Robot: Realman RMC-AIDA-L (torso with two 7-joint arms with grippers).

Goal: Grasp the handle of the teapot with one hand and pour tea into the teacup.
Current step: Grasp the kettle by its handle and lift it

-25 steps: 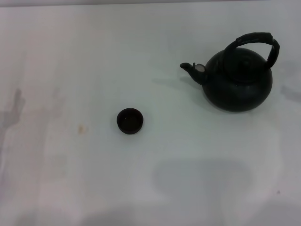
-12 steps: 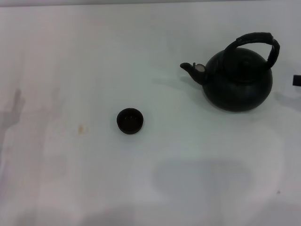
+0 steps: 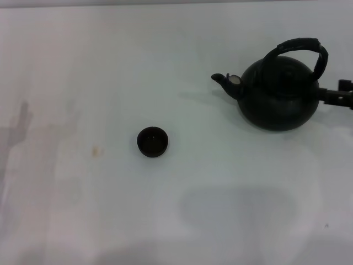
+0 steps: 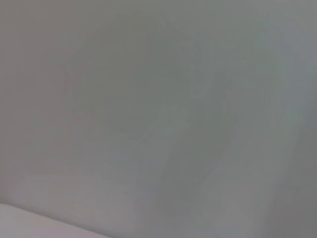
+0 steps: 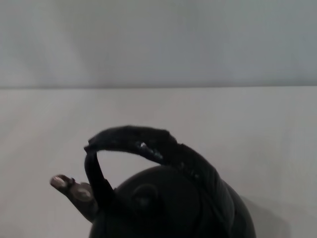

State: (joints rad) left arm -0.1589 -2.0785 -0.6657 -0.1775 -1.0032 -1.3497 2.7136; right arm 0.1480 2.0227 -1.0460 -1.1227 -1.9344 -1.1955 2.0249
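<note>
The matte black teapot (image 3: 278,99) stands on the white table at the back right, its spout (image 3: 227,80) pointing left. Its dark wrapped handle (image 3: 300,45) arches over the lid. The small dark teacup (image 3: 152,141) sits alone near the middle, to the left of the pot and nearer me. My right gripper (image 3: 339,91) reaches in from the right edge, just beside the pot's right flank and below the handle, with two dark fingers apart and nothing between them. The right wrist view shows the teapot (image 5: 168,208) and its handle (image 5: 143,141) close up. My left gripper is out of view.
The white table (image 3: 110,66) stretches to the left and front of the cup, with a small faint stain (image 3: 97,150) left of it. The left wrist view shows only a plain grey surface.
My right gripper has come in from the right edge and moved left until it is next to the teapot. Teapot and teacup have not moved.
</note>
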